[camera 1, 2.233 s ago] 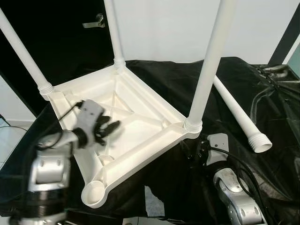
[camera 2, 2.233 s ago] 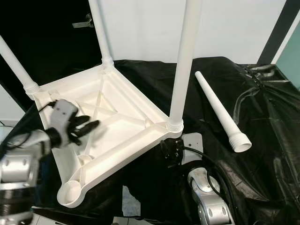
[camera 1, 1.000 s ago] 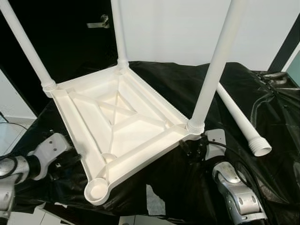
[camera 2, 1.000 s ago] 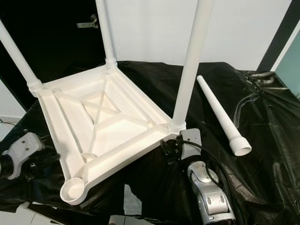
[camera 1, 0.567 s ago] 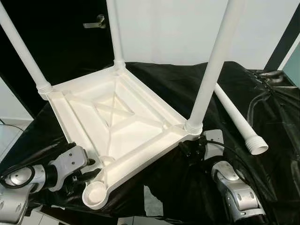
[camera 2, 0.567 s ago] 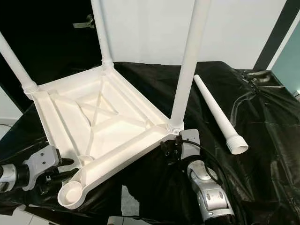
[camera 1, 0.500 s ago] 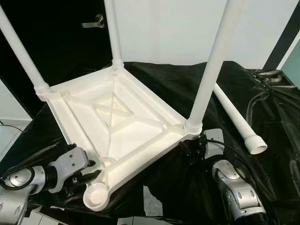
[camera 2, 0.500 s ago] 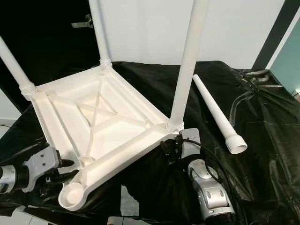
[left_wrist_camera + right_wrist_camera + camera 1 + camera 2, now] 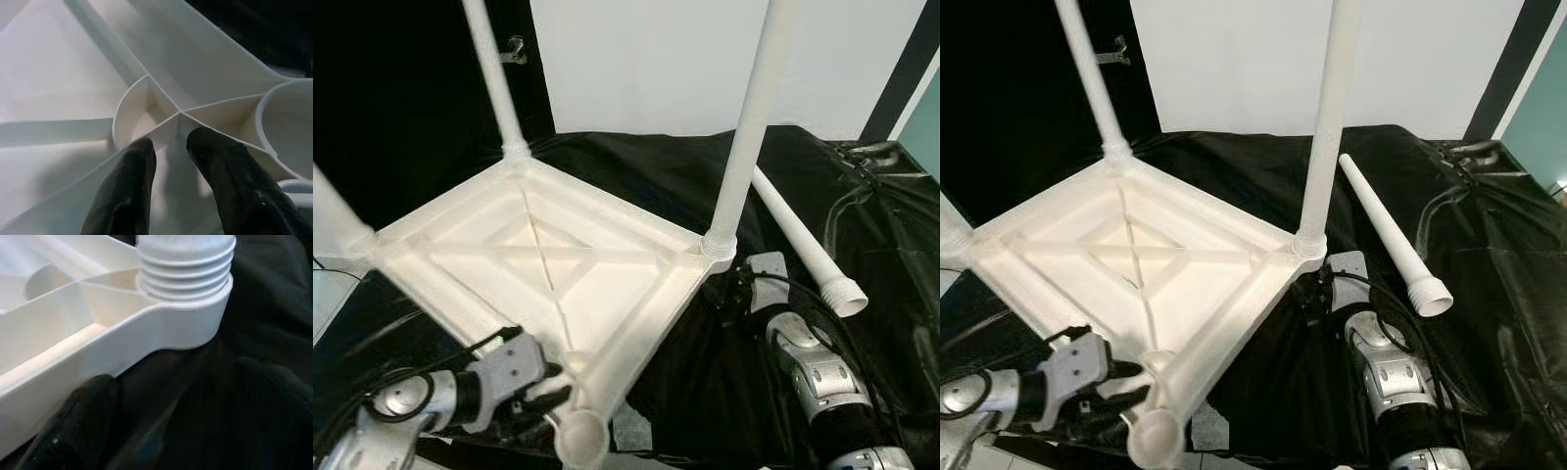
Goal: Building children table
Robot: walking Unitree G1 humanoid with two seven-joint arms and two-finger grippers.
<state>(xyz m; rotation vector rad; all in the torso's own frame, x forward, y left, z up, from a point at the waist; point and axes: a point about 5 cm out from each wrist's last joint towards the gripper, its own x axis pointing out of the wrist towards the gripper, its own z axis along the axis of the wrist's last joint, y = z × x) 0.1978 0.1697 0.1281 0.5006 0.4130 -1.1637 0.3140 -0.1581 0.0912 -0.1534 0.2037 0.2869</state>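
Note:
The white table top (image 9: 607,284) lies upside down on a black cloth. Three white legs stand screwed into its corners, one at the right (image 9: 744,127). The near corner's socket (image 9: 582,431) is empty. A loose fourth leg (image 9: 798,235) lies on the cloth to the right. My left gripper (image 9: 553,385) is beside the empty socket, its fingers (image 9: 139,161) parted inside the frame of the table top. At the right corner, under the threaded leg base (image 9: 183,264), my right gripper (image 9: 173,382) is open, one finger (image 9: 73,426) against the rim.
The black cloth (image 9: 656,176) covers the whole work surface and is creased at the right, where dark cables (image 9: 862,157) lie. A dark door with a handle (image 9: 517,47) stands behind on the left, beside a white wall.
The table top has turned: its empty near corner swung right and toward me, and the far leg moved left. My left gripper went with it. The right gripper stays at its corner.

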